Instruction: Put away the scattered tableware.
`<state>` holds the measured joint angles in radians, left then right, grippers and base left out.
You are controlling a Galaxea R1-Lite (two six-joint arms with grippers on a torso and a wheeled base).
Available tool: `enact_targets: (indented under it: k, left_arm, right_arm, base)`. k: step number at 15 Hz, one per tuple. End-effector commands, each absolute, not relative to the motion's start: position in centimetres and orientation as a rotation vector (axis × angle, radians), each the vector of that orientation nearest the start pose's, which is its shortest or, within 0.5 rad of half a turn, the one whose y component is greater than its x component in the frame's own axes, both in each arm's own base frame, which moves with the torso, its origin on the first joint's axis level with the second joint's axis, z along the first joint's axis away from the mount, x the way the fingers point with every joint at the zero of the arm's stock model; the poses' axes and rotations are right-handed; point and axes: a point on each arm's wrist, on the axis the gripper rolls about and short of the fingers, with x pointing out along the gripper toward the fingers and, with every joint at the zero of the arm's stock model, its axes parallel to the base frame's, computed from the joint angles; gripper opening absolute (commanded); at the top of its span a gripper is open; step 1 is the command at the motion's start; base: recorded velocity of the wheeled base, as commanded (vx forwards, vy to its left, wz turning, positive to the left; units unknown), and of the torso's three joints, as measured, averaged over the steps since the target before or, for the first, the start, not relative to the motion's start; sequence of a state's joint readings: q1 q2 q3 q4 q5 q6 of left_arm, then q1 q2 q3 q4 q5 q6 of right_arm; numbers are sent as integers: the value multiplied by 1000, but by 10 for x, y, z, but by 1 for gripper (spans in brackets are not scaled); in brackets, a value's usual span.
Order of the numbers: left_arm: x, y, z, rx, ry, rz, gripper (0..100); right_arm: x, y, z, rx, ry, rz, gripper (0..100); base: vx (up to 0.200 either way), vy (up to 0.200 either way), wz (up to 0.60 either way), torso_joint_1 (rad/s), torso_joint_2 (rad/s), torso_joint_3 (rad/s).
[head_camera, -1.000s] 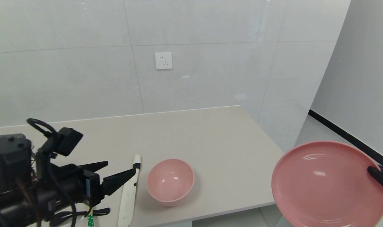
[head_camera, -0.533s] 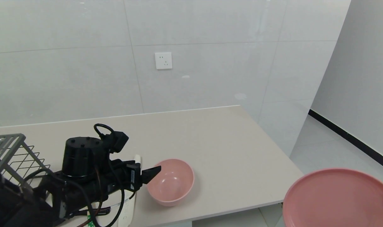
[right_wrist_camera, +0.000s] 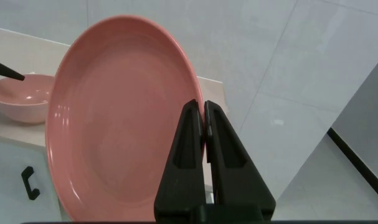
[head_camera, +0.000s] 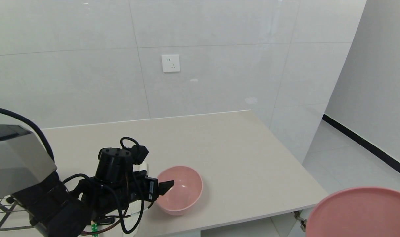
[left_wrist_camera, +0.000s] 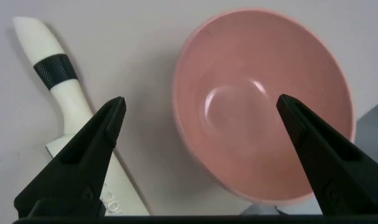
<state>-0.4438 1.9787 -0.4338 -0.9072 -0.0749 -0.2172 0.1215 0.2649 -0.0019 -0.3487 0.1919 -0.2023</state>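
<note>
**Operator:** Head view first. Where does everything sit?

**Spotter:** Your pink bowl stands upright near the front edge of the beige counter. Your left gripper is at its left rim, level with the lip. The pink plate hangs low beyond the counter's right end, above the floor. My guess is that you hold it out there to leave the left arm room. A wire rack stands at the counter's left end and looks like the likely home for both pieces.

**Operator:** And the left wrist view?

**Spotter:** The fingers are spread wide. One tip is over bare counter between the bowl and a white utensil with a black band, which lies just beside the bowl. The other tip is over the bowl's hollow. That straddle suits a pinch on the bowl's wall, though I cannot tell how far above the rim the tips are.

**Operator:** Right wrist view?

**Spotter:** Your right gripper is clamped on the plate's rim, with the fingers nearly together and the edge between them. The plate is tilted, with its face turned toward the camera. A rim grip leaves the plate free to swing, so I would carry it slowly.
</note>
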Motion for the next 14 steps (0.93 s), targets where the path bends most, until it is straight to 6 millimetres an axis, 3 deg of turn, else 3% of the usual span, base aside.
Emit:
enact_targets:
  k: [1, 7, 8, 14]
  left_arm:
    - [261, -126, 32, -81, 700, -419, 100]
    - [273, -131, 22, -79, 711, -412, 100]
    - [272, -132, 21, -78, 713, -414, 0]
    - [271, -132, 24, -83, 668, -418, 0]
  right_arm:
    - [-7, 3, 112, -205, -162, 298, 0]
    - [-10, 3, 110, -204, -170, 299, 0]
    - [-10, 3, 110, -204, -170, 299, 0]
    - [-10, 3, 109, -203, -156, 300, 0]
  base:
    - [0, 0, 0, 0, 0, 0]
    - [0, 0, 0, 0, 0, 0]
    - [0, 0, 0, 0, 0, 0]
    - [0, 0, 0, 0, 0, 0]
